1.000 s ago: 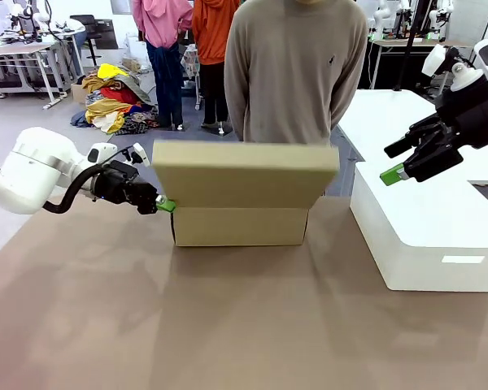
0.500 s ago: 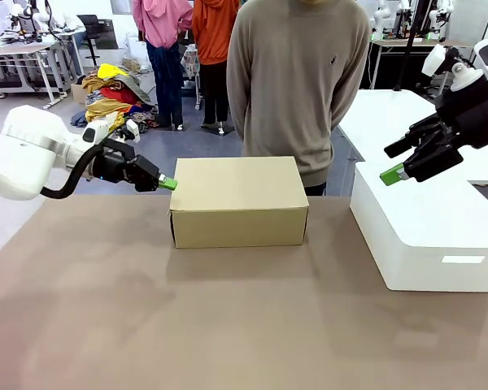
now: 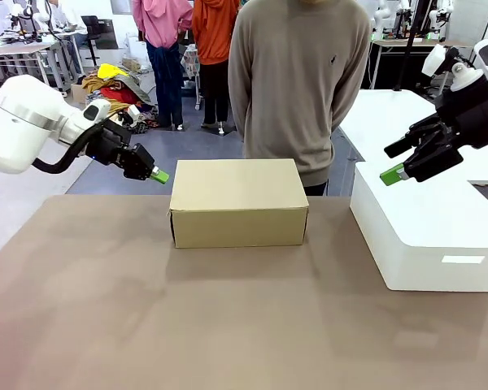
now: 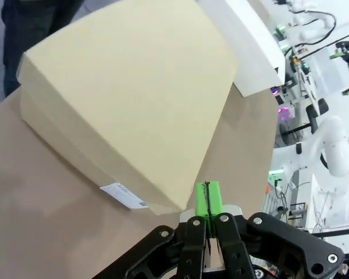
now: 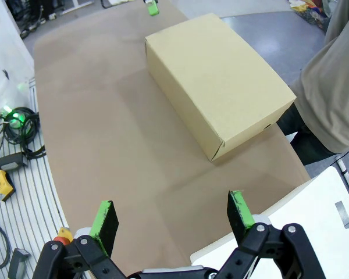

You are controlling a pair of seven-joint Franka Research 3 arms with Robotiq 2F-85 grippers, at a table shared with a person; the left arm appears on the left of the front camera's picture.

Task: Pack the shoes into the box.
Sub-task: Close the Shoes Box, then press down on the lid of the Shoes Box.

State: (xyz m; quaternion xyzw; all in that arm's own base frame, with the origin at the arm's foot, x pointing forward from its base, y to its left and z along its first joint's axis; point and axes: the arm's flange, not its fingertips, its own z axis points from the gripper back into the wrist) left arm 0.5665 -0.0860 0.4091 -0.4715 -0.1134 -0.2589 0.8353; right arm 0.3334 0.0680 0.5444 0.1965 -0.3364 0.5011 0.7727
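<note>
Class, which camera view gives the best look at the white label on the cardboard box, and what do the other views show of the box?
The left wrist view: the label sits on the box side wall, close up, though its print is unreadable. The front view shows the box closed, long side facing the camera. The right wrist view shows it from above, lid shut.

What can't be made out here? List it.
- Inside of the box: lid shut in all three views, so the contents are hidden.
- Label on the box, left wrist view: print too small to read.
- Person's hands, front view: behind the person's back.
</note>
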